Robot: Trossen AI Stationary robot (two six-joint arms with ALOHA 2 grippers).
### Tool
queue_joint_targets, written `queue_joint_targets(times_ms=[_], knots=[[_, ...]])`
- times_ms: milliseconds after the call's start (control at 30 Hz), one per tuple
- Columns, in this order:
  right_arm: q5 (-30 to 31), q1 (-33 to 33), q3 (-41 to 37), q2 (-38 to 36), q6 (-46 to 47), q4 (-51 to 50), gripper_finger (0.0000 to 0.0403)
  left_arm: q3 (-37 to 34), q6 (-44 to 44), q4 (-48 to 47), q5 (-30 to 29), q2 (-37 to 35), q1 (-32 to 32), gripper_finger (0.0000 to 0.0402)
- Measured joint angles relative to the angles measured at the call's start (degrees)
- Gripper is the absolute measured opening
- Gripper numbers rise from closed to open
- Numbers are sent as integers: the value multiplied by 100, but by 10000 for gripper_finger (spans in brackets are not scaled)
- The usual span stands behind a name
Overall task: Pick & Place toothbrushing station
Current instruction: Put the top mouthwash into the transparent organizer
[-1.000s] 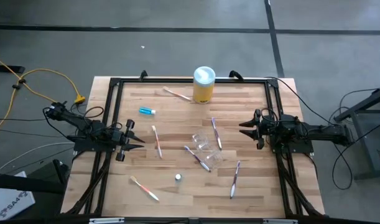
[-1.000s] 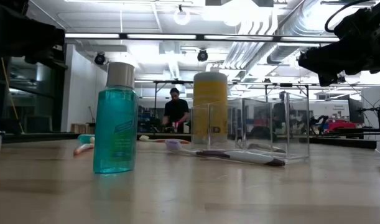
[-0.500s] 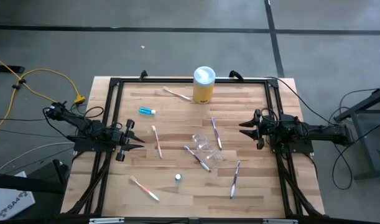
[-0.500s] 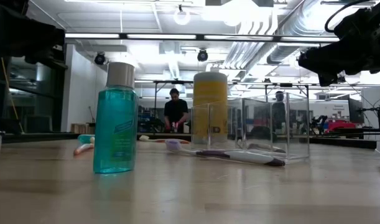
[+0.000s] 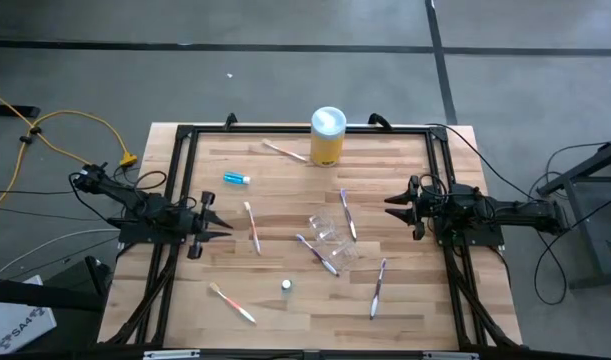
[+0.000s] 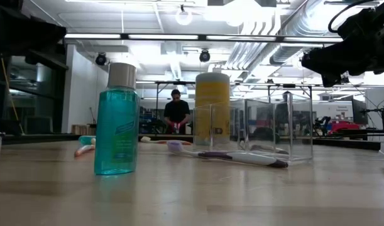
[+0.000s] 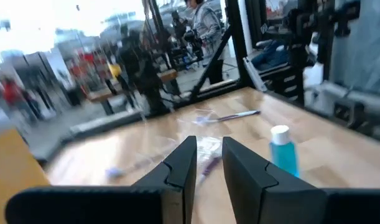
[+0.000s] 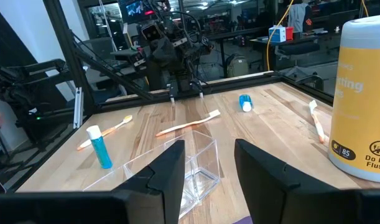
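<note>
Two dark robot arms wait at opposite edges of a pale butcher-block table (image 5: pixel 285 190), with the toothbrushing kit scattered between them. The clear plastic cup (image 5: pixel 328 232), a square-walled transparent box, sits near the table's centre, somewhat closer to the right side. The right gripper (image 5: pixel 393 208) hovers off the surface at the right edge, its jaws parted and holding nothing; the cup lies straight ahead of it toward the left, and this arm looks the nearer of the two. The left gripper (image 5: pixel 217 226) hangs at the left edge, its jaws apart by a narrow gap and also empty.

Slim toothbrushes lie flat across the wood: a pink-handled brush (image 5: pixel 252 226) just right of the left gripper, its long axis running near-to-far; a purple brush (image 5: pixel 347 214) beside the cup's right wall, also near-to-far; another purple brush (image 5: pixel 318 253) slanting just near of the cup; a third purple one (image 5: pixel 377 288) toward the near right; an orange brush (image 5: pixel 231 302) at the near left; and a pale one (image 5: pixel 285 151) by the far rail. A small blue tube (image 5: pixel 236 179) lies on its side at the far left. A teal bottle with a pale cap (image 6: pixel 117 119) stands upright near the front, glossy and translucent. A matte yellow canister (image 5: pixel 327 136) with a white lid stands at the far edge.
</note>
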Motion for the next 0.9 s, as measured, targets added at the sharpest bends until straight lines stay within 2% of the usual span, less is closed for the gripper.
queue_joint_targets(times_ms=[133, 400, 567, 700, 800, 900], knots=[[0, -1, -2, 0, 0, 0, 132, 0, 454, 30, 0, 0, 0, 71], [2, 1, -2, 1, 0, 1, 132, 0, 312, 95, 2, 0, 0, 71], [0, -1, -1, 0, -1, 0, 132, 0, -381, 236, 4, 2, 0, 71], [1, 1, -1, 0, -1, 0, 132, 0, -1334, 424, -21, 0, 9, 71], [0, 1, -1, 2, 0, 0, 132, 0, -2055, 469, -341, 0, 46, 71], [0, 1, 0, 2, 0, 2, 132, 0, -2203, 379, -495, 1, 87, 71]])
